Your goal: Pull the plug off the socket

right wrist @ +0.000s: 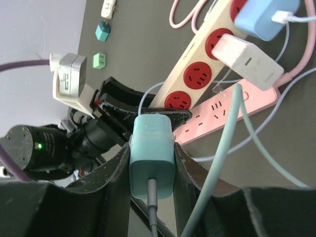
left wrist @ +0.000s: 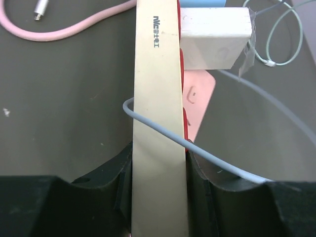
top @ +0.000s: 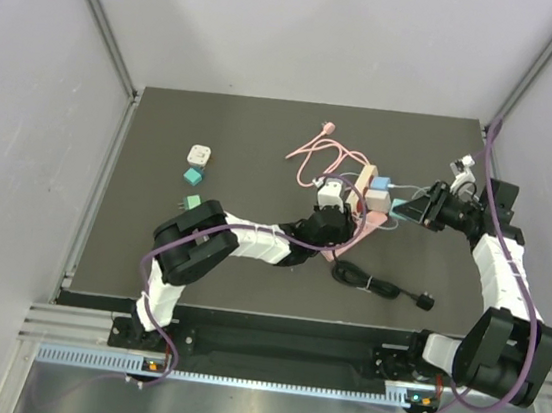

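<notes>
**Teal plug pinched in your right end effector, beside the cream power strip**

Your right end effector (right wrist: 152, 159) is pressed together on a teal plug (right wrist: 152, 143), one finger on each flat side, with the plug's grey cord trailing down toward the camera. In the overhead view the plug sits just right of the cream power strip (left wrist: 158, 89). You cannot tell from these views whether its pins are clear of the nearest red socket (right wrist: 177, 100).

Your left end effector (left wrist: 160, 155) pinches the near end of that strip across its width. A thin grey cable (left wrist: 207, 157) crosses over the strip just ahead of the fingers.

A white adapter (right wrist: 246, 59) and a blue adapter (right wrist: 261, 17) sit plugged in farther along the strip. A pink power strip (right wrist: 232, 108) lies alongside it, touching.

On the dark surface (top: 150, 251), a pink cable (top: 321, 154) loops behind the strips and a black cord (top: 372, 282) lies in front. Three small adapters (top: 194, 176) sit well apart to the left.
</notes>
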Action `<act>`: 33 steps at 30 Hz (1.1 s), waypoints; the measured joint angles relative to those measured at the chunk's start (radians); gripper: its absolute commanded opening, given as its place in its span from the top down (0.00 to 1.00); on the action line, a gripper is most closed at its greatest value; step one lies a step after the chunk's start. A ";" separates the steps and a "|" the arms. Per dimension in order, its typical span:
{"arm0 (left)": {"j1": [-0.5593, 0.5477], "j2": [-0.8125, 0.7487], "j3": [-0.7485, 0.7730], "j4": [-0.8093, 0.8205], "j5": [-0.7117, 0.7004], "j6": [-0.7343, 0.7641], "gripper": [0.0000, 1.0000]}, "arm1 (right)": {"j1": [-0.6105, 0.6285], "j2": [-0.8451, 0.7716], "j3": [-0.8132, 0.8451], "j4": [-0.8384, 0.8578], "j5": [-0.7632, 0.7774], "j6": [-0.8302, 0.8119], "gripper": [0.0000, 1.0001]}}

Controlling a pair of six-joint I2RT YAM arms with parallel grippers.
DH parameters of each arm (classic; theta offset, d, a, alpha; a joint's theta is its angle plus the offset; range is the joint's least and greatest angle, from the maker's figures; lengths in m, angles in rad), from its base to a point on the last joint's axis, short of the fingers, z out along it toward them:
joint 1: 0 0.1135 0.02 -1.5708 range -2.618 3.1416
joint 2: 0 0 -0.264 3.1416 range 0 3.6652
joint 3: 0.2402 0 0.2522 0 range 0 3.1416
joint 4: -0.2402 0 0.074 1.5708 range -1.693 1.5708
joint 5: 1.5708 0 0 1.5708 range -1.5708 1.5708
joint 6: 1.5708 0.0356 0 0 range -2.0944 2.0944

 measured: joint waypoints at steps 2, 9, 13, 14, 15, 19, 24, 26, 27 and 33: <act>0.000 0.000 0.000 0.009 0.020 -0.004 1.00 | -0.001 -0.001 0.005 -0.007 -0.020 -0.035 1.00; 0.013 0.012 0.000 0.085 0.127 -0.045 1.00 | -0.005 -0.031 0.061 0.001 -0.113 -0.088 1.00; 0.016 0.054 0.011 0.106 0.171 -0.077 1.00 | -0.005 -0.044 0.132 0.008 -0.156 -0.096 1.00; 0.016 0.065 0.016 0.108 0.178 -0.085 1.00 | -0.005 -0.049 0.149 0.005 -0.162 -0.104 1.00; 0.016 0.078 0.020 0.119 0.180 -0.093 1.00 | -0.005 -0.054 0.166 0.001 -0.167 -0.113 1.00; 0.017 0.096 0.040 0.124 0.198 -0.115 0.99 | -0.006 -0.084 0.234 -0.022 -0.169 -0.152 1.00; 0.018 0.096 0.042 0.124 0.207 -0.126 0.82 | -0.006 -0.136 0.362 -0.047 -0.153 -0.188 1.00; 0.021 0.096 0.042 0.124 0.217 -0.130 0.72 | -0.006 -0.152 0.430 -0.047 -0.147 -0.192 1.00; 0.024 0.096 0.042 0.124 0.223 -0.130 0.69 | -0.006 -0.159 0.461 -0.046 -0.146 -0.191 1.00; 0.041 0.096 0.042 0.125 0.276 -0.130 0.58 | -0.006 -0.201 0.586 -0.018 -0.144 -0.162 1.00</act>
